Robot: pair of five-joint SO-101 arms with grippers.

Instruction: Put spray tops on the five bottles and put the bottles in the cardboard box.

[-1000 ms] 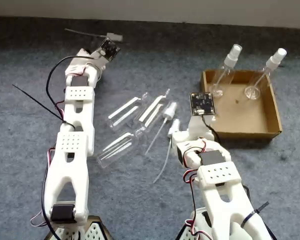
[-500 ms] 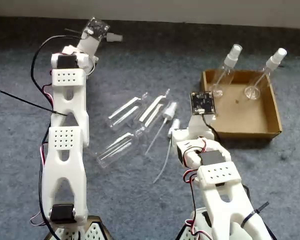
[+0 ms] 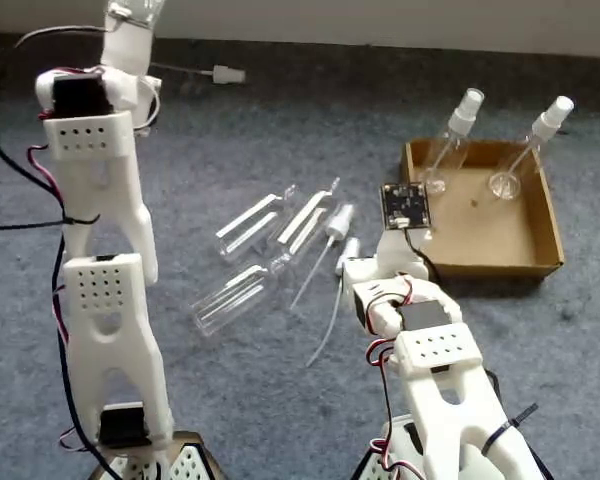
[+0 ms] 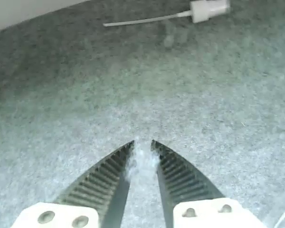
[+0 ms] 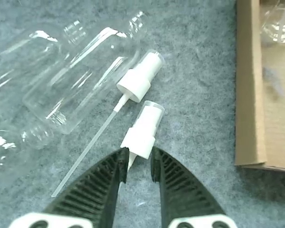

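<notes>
The right fingers (image 5: 137, 154) are a little apart. They straddle the tube end of the near spray top (image 5: 143, 128), which lies flat on the carpeted bench (image 3: 280, 400). I judge them not yet clamped on it. A second spray top (image 5: 140, 78) lies just beside it, near the three bare bottles (image 3: 248, 226) that lie on their sides mid-bench. Two capped bottles (image 3: 450, 135) lean inside the cardboard box (image 3: 480, 268).

The left arm is raised high at the far edge. Its fingers (image 4: 142, 142) have only a narrow gap between them and hold nothing, and a third spray top (image 4: 209, 9) lies on the carpet beyond them.

The step in hand looks like picking up the near spray top. It should go best if the right fingers close on the stiff white collar, not on the thin tube, which would bend or slip. The lift should be straight up, so the long tube does not drag the neighbouring top or roll a bottle. The clear bottles are round and slick, so the left fingers should steady one near its neck before the tube is fed in.
</notes>
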